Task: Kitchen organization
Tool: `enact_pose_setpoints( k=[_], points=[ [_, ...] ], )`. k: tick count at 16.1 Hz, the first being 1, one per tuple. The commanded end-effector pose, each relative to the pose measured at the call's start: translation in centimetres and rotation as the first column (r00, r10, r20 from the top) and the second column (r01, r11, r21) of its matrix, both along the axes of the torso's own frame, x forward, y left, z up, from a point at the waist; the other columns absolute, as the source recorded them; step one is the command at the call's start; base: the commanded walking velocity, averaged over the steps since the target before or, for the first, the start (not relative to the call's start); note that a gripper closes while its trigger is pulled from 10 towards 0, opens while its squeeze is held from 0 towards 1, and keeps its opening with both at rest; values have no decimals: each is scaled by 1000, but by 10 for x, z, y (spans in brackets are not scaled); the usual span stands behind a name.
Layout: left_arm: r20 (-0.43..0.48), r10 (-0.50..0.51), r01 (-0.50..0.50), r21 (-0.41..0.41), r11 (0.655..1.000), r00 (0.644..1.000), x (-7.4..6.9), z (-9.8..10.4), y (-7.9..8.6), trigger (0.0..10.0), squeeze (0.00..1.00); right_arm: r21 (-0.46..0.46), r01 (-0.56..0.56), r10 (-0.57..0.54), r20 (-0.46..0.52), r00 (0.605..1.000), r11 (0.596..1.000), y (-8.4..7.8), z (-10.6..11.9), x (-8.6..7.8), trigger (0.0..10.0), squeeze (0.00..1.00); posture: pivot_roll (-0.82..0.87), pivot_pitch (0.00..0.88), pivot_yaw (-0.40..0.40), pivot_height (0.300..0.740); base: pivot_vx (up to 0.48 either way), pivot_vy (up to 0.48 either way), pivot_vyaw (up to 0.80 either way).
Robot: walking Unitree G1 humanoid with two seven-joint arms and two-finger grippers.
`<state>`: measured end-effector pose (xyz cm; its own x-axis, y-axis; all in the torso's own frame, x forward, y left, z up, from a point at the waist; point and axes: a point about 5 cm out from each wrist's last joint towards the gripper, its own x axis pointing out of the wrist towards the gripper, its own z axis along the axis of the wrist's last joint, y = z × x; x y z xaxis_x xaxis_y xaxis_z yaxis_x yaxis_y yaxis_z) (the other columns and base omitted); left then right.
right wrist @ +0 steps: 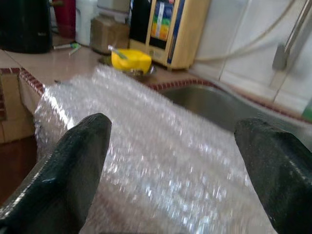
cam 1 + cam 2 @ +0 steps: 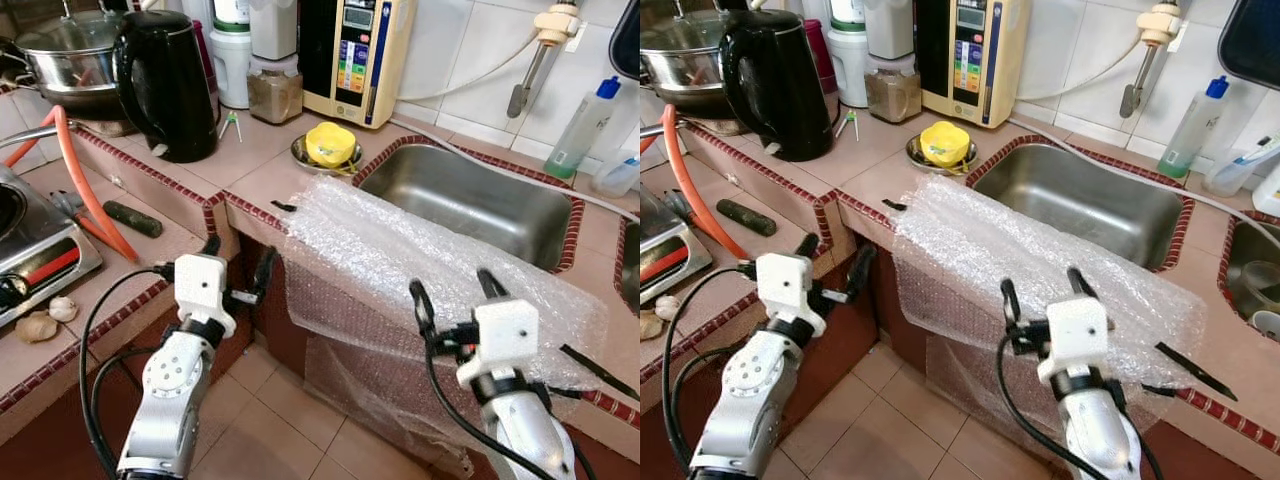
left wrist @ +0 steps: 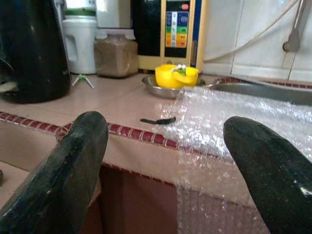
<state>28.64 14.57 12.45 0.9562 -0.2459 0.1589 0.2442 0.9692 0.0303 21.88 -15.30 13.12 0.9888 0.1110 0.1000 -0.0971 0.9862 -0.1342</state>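
A clear bubble wrap sheet (image 2: 400,260) lies over the tiled counter's front edge beside the steel sink (image 2: 470,195) and hangs down toward the floor. My left gripper (image 2: 238,258) is open, level with the counter edge just left of the wrap, touching nothing. In the left wrist view its fingers (image 3: 73,161) frame the wrap's corner (image 3: 229,117). My right gripper (image 2: 452,285) is open above the wrap at the counter's front edge, fingers pointing forward over it. The right wrist view has the bubble wrap (image 1: 165,146) close between the two spread fingers (image 1: 73,161).
A black kettle (image 2: 165,85), a yellow cup in a steel dish (image 2: 330,145) and a water purifier (image 2: 355,55) stand behind. A gas stove (image 2: 30,240), orange hose (image 2: 85,185) and garlic (image 2: 45,320) are at left. Tiled floor (image 2: 270,420) lies below.
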Motion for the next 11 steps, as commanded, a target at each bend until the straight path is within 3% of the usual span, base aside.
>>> enact_pose_setpoints(
  k=[1,9,11],
  points=[
    [23,-11,11,-4,1000,1000,2,7,-2,10000,0,11,16,-16,1,1000,1000,-3,2,-1,10000,0,77,0,-54,740,0,0,0],
    [17,-76,76,-19,997,997,2,6,-7,10000,0,-9,31,-31,43,999,999,-5,10,1,10000,0,67,0,-42,740,0,0,0],
    [15,-87,87,-19,996,996,1,6,-8,10000,0,-9,33,-33,42,999,999,-5,9,1,10000,0,69,0,-37,740,257,0,0]
  ],
)
